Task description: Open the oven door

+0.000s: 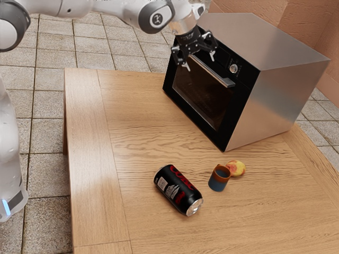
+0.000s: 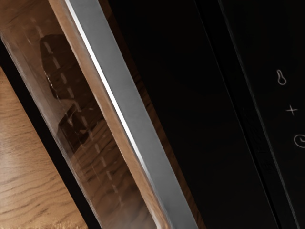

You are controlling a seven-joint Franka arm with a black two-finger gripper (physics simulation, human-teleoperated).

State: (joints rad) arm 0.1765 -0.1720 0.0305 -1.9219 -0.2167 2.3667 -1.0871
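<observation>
Exterior view: oven [image 1: 288, 79] stands on the wooden bench [image 1: 140, 129], metal-sided with a black front, toward the exterior view's right. Its oven door [image 1: 204, 99] sits shut, flush with the front, dark glass pane set in it. A straight metal handle [image 1: 216, 74] runs along the door's upper part; a round knob [image 1: 233, 69] lies above, near the handle's end toward the exterior view's right. Arm [image 1: 127, 9] reaches in from the exterior view's upper left. Claw [image 1: 199, 61] released, its two fingers spread apart, at the handle's other end; contact with the bar cannot be made out. Out on the bench, in front of the oven: black can [image 1: 178, 189] with red lettering, lying on its side, silver end visible. Small cup [image 1: 219, 179] upright near it, blue below, orange-brown around the rim. Yellow-and-red fruit [image 1: 236, 168] just beside the cup, on the side away from the can. Wrist view: handle seen close, a grey bar with a bright edge, crossing on the slant. Brownish reflections in the door glass alongside; control symbols [image 2: 287, 109], among them a thermometer, a plus and a clock, pale on the black panel.
</observation>
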